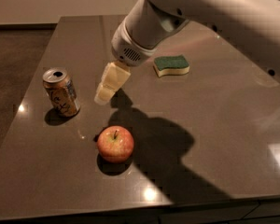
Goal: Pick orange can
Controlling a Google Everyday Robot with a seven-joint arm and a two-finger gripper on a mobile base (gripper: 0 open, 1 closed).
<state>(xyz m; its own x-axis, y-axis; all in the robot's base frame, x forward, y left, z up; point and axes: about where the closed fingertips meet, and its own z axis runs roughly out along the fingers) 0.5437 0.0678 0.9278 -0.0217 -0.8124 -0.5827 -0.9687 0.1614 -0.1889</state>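
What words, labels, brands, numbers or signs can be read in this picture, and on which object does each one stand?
Orange can: dark script on its label, too blurred to read; nothing can be quoted.
Apple, green sponge, table: no text visible.
Tool, hanging just right of the can and apart from it: no text visible.

End effector (103,98) low, angled down-left
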